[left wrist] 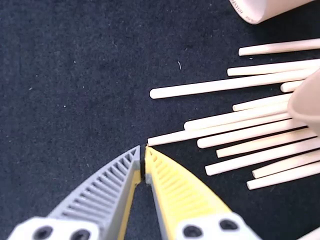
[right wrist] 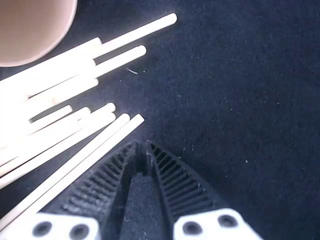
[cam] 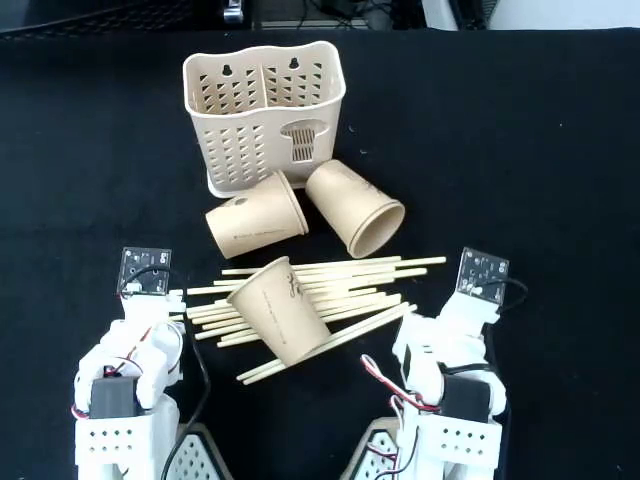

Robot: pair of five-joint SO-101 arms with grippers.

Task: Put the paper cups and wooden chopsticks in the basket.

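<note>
Three paper cups lie on their sides on the black table: one (cam: 257,218) and another (cam: 354,207) just in front of the beige basket (cam: 263,112), a third (cam: 280,310) on top of a pile of wooden chopsticks (cam: 330,285). My left gripper (left wrist: 142,150) is shut and empty, its tips at the left ends of the chopsticks (left wrist: 240,125). My right gripper (right wrist: 141,146) is shut and empty too, beside the right ends of the chopsticks (right wrist: 75,130). Both arms sit folded at the table's near edge, the left (cam: 135,350) and the right (cam: 455,340).
The basket stands upright at the back centre with two compartments. Open black tabletop stretches to the left and right of the pile. A cup's rim (left wrist: 260,10) shows beyond the left gripper, and another cup (right wrist: 35,27) beyond the right one.
</note>
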